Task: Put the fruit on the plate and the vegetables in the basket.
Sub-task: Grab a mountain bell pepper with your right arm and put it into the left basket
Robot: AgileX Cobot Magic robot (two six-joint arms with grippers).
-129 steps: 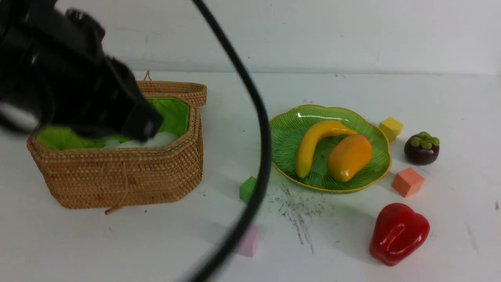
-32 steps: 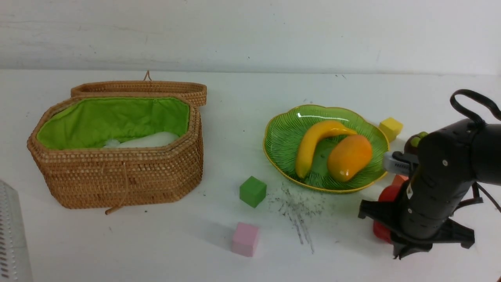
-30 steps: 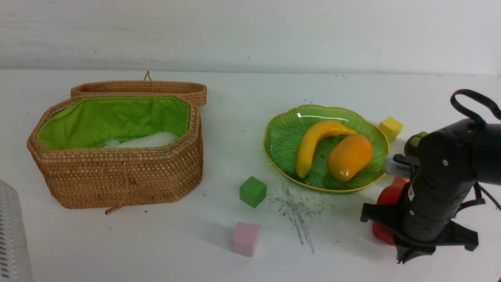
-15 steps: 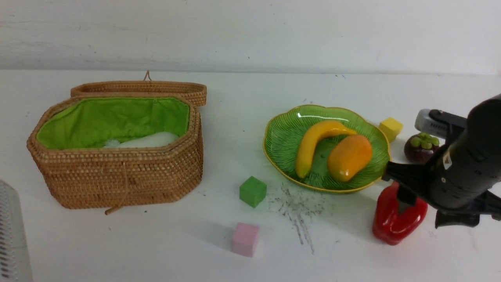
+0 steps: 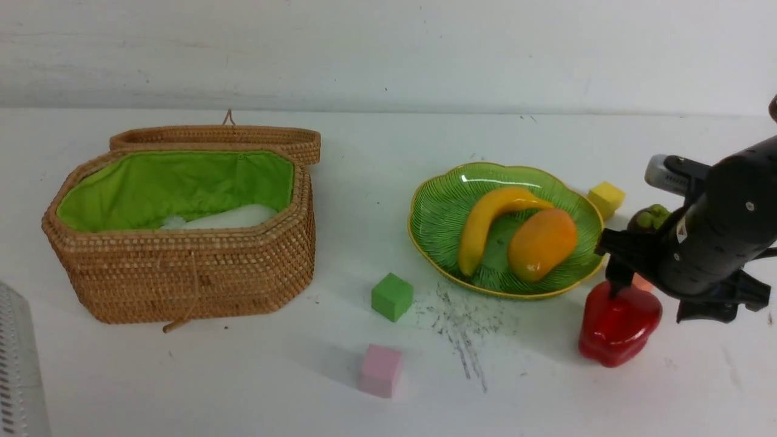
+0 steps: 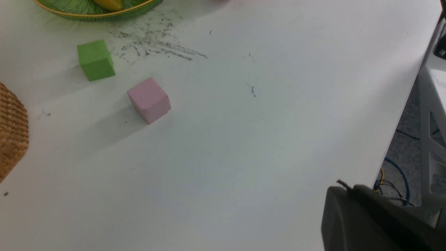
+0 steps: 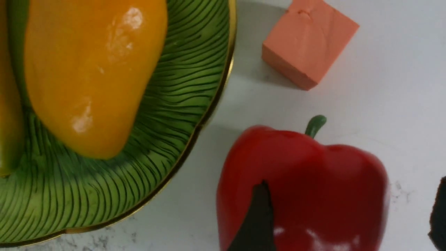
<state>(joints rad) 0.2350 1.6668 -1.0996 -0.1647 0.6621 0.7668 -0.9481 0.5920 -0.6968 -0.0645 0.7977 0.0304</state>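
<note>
Mangosteen [image 5: 649,217] — mostly behind right arm [image 5: 722,237]

The right gripper [image 5: 655,300] has opened and moved over the red bell pepper [image 5: 616,331], which now sits nearer the plate [image 5: 443,206]. The left arm no longer covers the basket [image 5: 182,273].

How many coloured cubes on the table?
4. Green cube and pink cube lie between basket and plate; yellow cube by the plate's far right edge; orange cube beside the plate, near the bell pepper, mostly behind the right arm in front view. Others could be hidden.
</note>
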